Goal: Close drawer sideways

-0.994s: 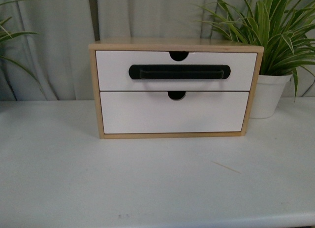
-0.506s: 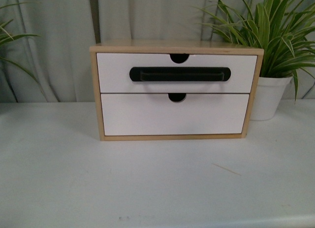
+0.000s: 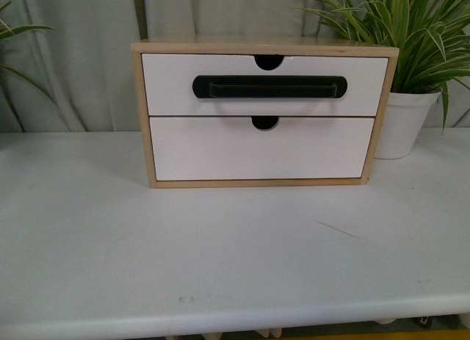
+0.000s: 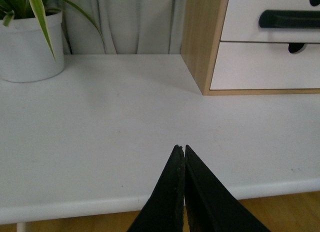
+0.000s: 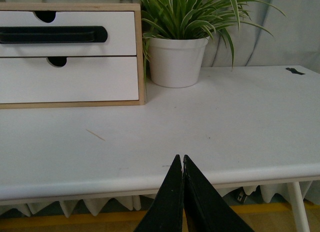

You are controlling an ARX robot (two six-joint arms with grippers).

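White worktop (image 3: 235, 259), curtain behind. Drawer (image 3: 264, 85) in far-centre cabinet (image 3: 143, 120) sits flush; it has slid up-frame as my view tilted. I judge closing done. Left fingers (image 4: 180, 151) and right fingers (image 5: 180, 159) clenched, empty, at near edge.

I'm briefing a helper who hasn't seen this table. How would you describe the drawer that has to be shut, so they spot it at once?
Find the light-wood cabinet standing on the white table, left of the potted plant. It holds two white drawers stacked one above the other. The drawer you want is the upper one: only it carries a long black bar handle, while the lower drawer is plain.
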